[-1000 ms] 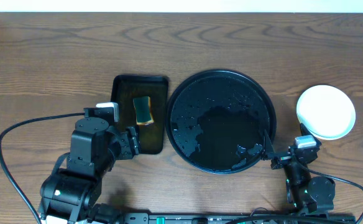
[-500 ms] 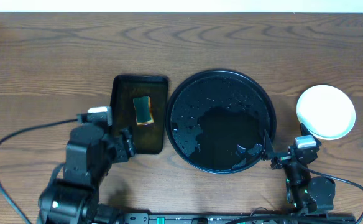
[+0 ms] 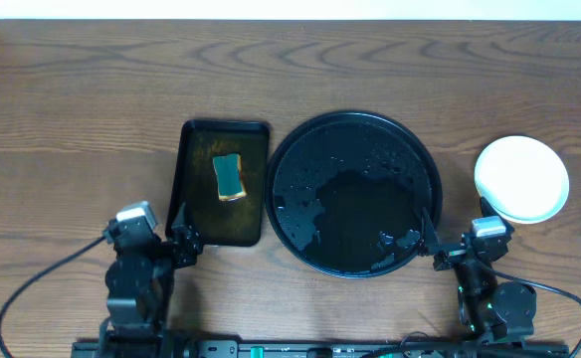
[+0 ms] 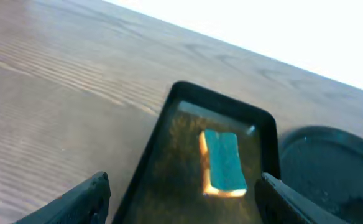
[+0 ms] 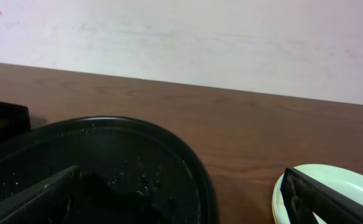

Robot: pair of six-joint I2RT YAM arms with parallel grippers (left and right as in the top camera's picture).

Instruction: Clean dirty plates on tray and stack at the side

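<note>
Since the earlier overhead frame, the left arm has been drawn back toward the near edge of the tabletop (image 3: 92, 99), so that the left tool (image 3: 183, 242) is now found at the near left corner of the rectangular tray (image 3: 247, 214) instead of beside its left rim. No change is seen in the right arm.

From overhead, the left tool is seen spread and holding nothing. A green and yellow sponge (image 3: 230, 176) lies in the rectangular tray. Just to its right sits the round tray (image 3: 355, 149), glossy black and marked by droplets and a wet patch. The right tool (image 3: 431, 244) is spread at the near right rim of the round tray, with nothing between its fingers. The plates (image 3: 521, 178) are seen as 1 whitish disc on the tabletop, just right of the round tray and apart from it; how many are stacked cannot be told.

In the left wrist view, the left tool (image 4: 183, 183) is spread wide, with the sponge (image 4: 222, 163) and the rectangular tray (image 4: 219, 99) ahead between the fingers, untouched. Part of the round tray (image 4: 330, 155) shows at the right.

In the right wrist view, the right tool (image 5: 181, 172) is spread wide over the round tray (image 5: 107, 143). A pale rim of the plates (image 5: 349, 177) shows at the lower right.
</note>
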